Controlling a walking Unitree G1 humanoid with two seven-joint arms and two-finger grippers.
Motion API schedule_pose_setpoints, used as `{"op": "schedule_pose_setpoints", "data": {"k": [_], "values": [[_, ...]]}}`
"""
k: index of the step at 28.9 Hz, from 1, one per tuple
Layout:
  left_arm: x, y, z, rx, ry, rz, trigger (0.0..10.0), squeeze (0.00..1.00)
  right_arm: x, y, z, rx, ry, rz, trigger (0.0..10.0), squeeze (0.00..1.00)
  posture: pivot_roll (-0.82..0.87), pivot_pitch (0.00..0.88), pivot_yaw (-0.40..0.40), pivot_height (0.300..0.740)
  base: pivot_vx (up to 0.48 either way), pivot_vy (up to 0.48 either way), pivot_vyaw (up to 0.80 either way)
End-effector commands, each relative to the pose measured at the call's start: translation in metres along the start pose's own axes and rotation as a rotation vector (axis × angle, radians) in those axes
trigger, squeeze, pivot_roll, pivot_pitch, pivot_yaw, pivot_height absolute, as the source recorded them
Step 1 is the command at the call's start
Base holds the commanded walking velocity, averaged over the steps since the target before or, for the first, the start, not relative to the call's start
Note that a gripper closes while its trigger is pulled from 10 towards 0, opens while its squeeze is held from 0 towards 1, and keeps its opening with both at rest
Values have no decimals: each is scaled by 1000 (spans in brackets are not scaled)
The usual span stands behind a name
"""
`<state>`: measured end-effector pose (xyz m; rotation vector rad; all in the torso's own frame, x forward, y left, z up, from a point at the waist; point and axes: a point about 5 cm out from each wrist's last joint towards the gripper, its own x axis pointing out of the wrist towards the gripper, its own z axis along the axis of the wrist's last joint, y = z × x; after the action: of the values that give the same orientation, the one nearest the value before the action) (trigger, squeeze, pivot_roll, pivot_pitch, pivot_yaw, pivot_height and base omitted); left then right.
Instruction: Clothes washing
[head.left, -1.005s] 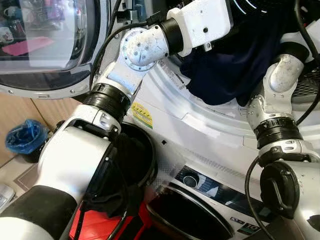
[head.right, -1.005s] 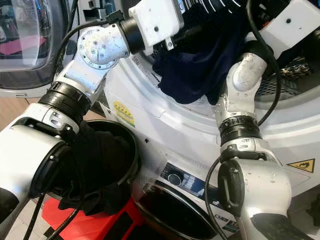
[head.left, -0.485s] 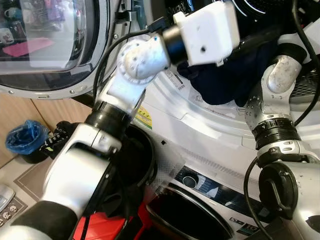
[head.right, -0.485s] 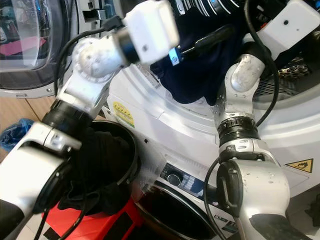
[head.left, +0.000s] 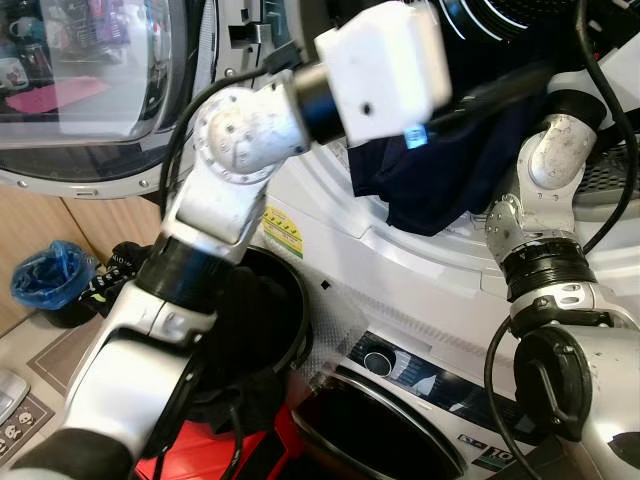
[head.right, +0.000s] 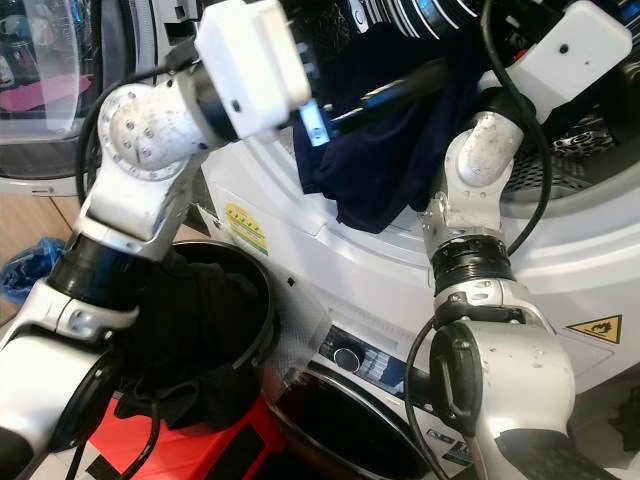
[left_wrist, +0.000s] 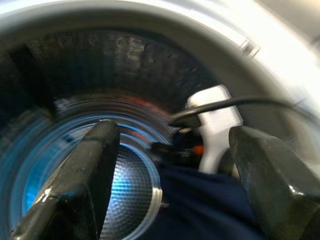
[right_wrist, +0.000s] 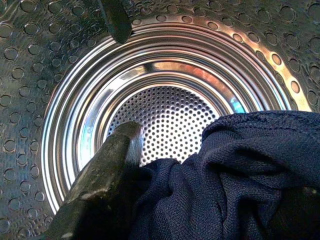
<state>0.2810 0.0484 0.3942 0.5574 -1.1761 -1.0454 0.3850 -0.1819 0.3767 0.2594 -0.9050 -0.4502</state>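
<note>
A dark navy garment (head.left: 440, 170) hangs out of the washer's drum opening, over the white rim (head.left: 400, 240). My left gripper (head.left: 505, 82) reaches in from the left at the top of the opening. It is open in the left wrist view (left_wrist: 172, 132), with the garment (left_wrist: 200, 200) lying below its fingers. My right arm (head.right: 470, 170) goes up into the drum. In the right wrist view, my right gripper (right_wrist: 215, 150) is open inside the steel drum (right_wrist: 170, 65). The garment (right_wrist: 240, 170) is bunched between its fingers and covers one of them.
The washer's round glass door (head.left: 90, 90) stands open at the left. Below it sits a black basket (head.left: 290, 290) of dark clothes on a red base (head.right: 190, 450). A blue bag (head.left: 45, 275) lies on the floor. A second machine's door (head.left: 390, 430) is underneath.
My left wrist has swung to the left, with the arm's elbow turning outward. The garment's hem rose, then dropped lower over the rim. The right arm has barely shifted.
</note>
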Motion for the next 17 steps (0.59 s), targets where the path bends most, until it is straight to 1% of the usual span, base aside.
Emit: {"op": "schedule_pose_setpoints", "data": {"k": [1,3,5,6,7,8,10,11,12,14,16,17], "values": [[2,4,19,-39,-65,8,10000,0,-12,-25,-25,-58,102,-45,10000,0,93,128,1,740,0,0,0],[-3,5,20,-38,-51,61,10000,0,-12,-25,-25,-59,104,-46,10000,0,94,128,2,740,0,0,0],[-4,4,20,-34,-41,75,10000,0,-12,-25,-25,-60,105,-46,10000,0,94,128,2,740,0,0,0],[-9,6,-10,-68,39,114,10000,0,-12,-26,-26,-62,106,-45,10000,0,94,128,2,740,0,0,0],[-12,4,-22,-88,74,118,10000,0,-12,-26,-26,-63,107,-45,10000,0,95,129,1,740,0,0,0],[-17,1,-34,-140,117,131,10000,0,-12,-27,-26,-63,107,-46,10000,0,94,130,3,740,0,0,0],[-19,0,-38,-178,128,155,10000,0,-12,-27,-26,-64,106,-46,10000,0,94,130,3,740,0,0,0],[-23,-1,-44,-224,153,206,10000,0,-12,-27,-25,-64,105,-44,10000,0,94,129,4,740,0,0,0],[-23,-1,-44,-224,153,206,10000,0,-12,-27,-25,-64,105,-44,10000,0,94,129,4,740,0,0,0],[-29,-5,-51,-273,205,254,10000,0,-12,-27,-26,-65,105,-43,10000,0,94,129,3,740,0,0,0],[-31,-8,-52,-299,213,257,10000,0,-12,-27,-26,-66,105,-43,10000,0,93,129,2,740,0,0,0],[-31,-10,-52,-326,212,253,10000,0,-12,-27,-26,-66,105,-43,10000,0,93,129,2,740,0,0,0]]}}
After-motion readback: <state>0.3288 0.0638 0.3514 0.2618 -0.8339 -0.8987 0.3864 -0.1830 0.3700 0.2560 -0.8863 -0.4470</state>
